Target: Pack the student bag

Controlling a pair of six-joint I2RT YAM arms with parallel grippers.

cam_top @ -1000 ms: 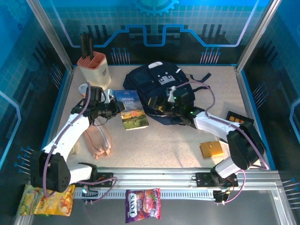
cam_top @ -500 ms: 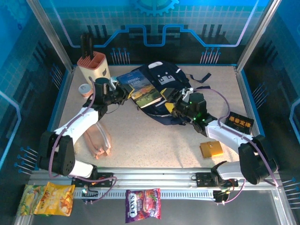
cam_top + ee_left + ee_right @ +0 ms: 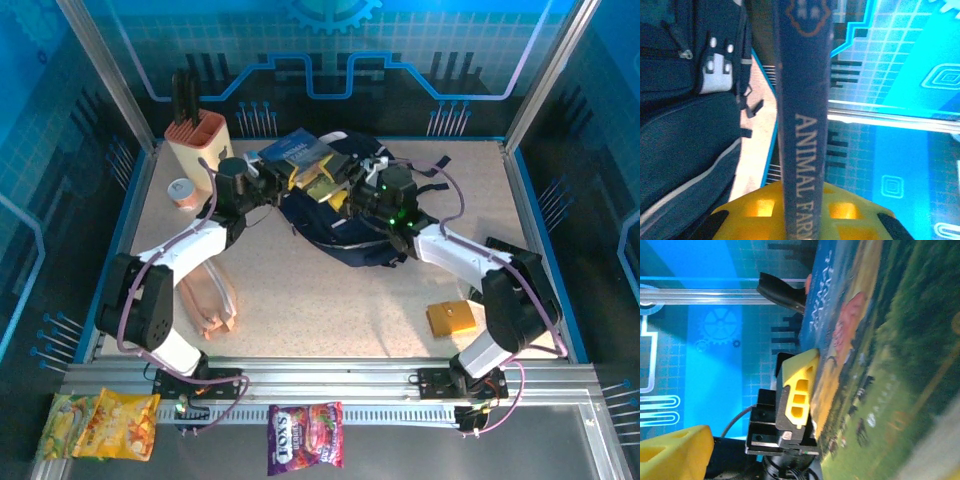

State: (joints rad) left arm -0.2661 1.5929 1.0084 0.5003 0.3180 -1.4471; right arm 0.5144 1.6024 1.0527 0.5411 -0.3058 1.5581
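Above the student bag [image 3: 350, 240], my left gripper [image 3: 277, 181] clamps the Animal Farm book [image 3: 297, 150]. My right gripper [image 3: 349, 196] sits at the bag's opening, and its jaws stand wide open.

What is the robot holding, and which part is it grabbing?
The left gripper holds the Animal Farm book, pinched at its spine edge. The right gripper grips nothing.
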